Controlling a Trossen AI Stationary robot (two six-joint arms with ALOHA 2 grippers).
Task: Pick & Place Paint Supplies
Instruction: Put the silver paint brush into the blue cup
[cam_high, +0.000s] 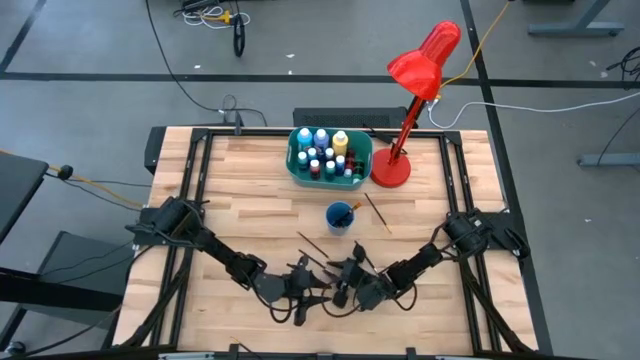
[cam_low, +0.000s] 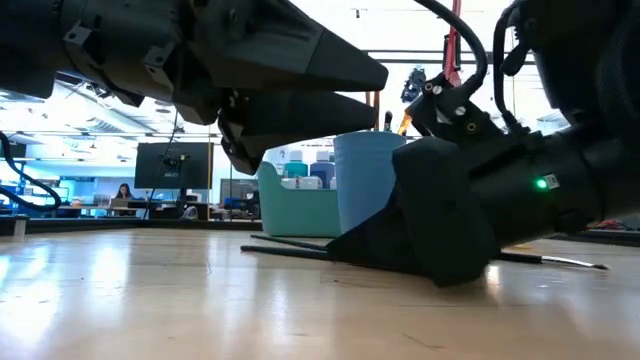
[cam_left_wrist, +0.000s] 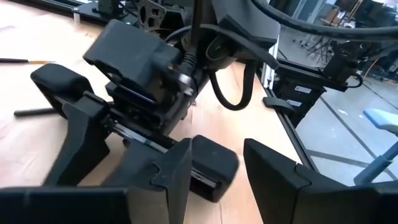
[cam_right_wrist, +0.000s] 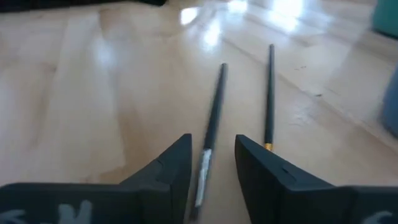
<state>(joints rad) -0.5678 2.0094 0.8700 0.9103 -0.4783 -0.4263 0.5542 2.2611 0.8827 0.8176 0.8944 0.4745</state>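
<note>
Two thin dark paintbrushes lie flat on the wooden table near its front middle. My right gripper (cam_right_wrist: 212, 142) is low over the table and open. Its fingers stand on either side of one brush (cam_right_wrist: 214, 99) near the brush's metal ferrule, without touching it. The second brush (cam_right_wrist: 269, 93) lies just outside one finger. My left gripper (cam_left_wrist: 217, 149) is open and empty. It hangs higher, facing my right gripper (cam_high: 345, 285) from the table's left. Paint bottles stand in the teal tub (cam_high: 330, 155) at the far middle. More brushes stand in a blue cup (cam_high: 340, 215).
A red desk lamp (cam_high: 405, 120) stands to the right of the tub. One loose brush (cam_high: 378, 212) lies to the right of the cup, and others (cam_high: 310, 245) lie just beyond the grippers. The two grippers are close together near the front edge.
</note>
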